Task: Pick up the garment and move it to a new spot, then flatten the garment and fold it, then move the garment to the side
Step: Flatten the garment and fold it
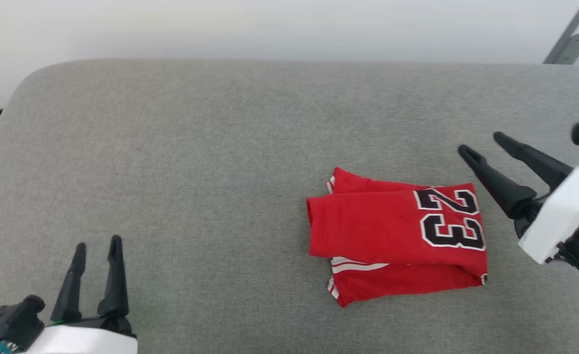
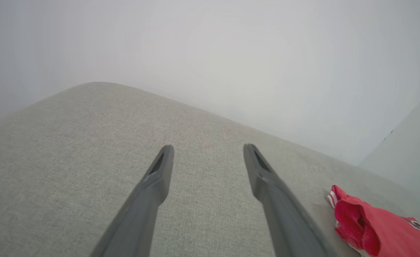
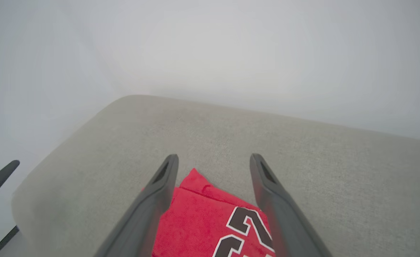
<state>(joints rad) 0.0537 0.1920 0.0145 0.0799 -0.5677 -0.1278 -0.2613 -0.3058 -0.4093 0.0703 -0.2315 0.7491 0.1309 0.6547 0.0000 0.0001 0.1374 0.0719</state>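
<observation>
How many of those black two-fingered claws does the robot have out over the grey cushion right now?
2. The left gripper sits open at the lower left of the head view, far from the garment. The right gripper hangs open just off the folded garment's right edge, holding nothing.

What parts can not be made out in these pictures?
- Inner layers of the garment: head view, hidden by its own folds.
- The garment's near end: right wrist view, cut by the bottom edge, partly behind the right gripper.
- Most of the garment: left wrist view, cut by the lower right corner.
</observation>
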